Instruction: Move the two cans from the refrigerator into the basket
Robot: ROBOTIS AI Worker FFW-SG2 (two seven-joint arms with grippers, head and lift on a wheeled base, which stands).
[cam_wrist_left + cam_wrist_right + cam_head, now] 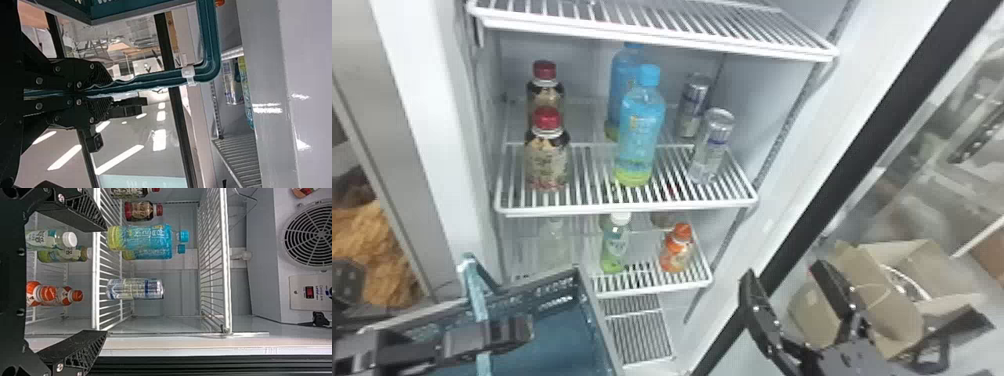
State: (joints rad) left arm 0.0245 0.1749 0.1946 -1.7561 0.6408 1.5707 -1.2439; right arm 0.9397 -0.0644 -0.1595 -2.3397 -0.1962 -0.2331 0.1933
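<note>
Silver cans [713, 145] stand beyond the spread right pincer [784, 273], apart from it.

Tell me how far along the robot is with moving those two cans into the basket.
Already done: the left gripper is shut on the handle of the basket. In hand: no can; the right gripper is open, with nothing between its fingers. Remaining: both transfers, since the front can and the rear can stand on the refrigerator shelf.
</note>
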